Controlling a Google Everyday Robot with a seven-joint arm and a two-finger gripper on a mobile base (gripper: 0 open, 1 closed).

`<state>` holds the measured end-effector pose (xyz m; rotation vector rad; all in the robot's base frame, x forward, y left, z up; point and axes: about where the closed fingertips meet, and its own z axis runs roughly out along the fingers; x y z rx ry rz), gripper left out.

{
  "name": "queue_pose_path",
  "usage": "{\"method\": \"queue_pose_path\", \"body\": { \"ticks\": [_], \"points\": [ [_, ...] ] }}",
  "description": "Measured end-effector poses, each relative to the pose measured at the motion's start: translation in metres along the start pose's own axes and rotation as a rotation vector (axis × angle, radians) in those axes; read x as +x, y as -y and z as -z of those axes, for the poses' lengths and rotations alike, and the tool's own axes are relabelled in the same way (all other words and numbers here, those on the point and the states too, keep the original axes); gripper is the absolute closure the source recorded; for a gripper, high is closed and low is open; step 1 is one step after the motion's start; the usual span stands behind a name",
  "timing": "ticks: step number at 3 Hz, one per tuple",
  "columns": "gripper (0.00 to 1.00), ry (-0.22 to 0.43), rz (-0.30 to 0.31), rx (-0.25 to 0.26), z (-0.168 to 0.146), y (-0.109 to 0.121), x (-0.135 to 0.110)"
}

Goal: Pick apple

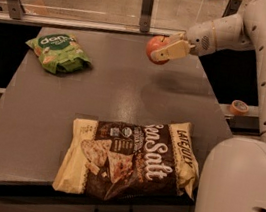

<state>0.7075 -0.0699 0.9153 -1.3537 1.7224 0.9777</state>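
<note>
The apple [155,47] is small, round and red-orange. It sits between the fingers of my gripper [163,49], which is shut on it and holds it in the air above the far right part of the grey table [45,113]. A cream-coloured finger [171,50] covers the apple's right side. The arm reaches in from the upper right.
A green snack bag [58,52] lies at the far left of the table. A large brown and cream sea salt chip bag [132,158] lies at the front edge. A roll of tape [238,107] sits on a ledge to the right. A rail with posts runs behind the table.
</note>
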Motion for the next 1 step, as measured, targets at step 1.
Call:
{"method": "queue_pose_path", "body": {
  "ticks": [1],
  "points": [
    [1.00,-0.007,0.009,-0.047,-0.0022,-0.0114,0.0005]
  ]
}}
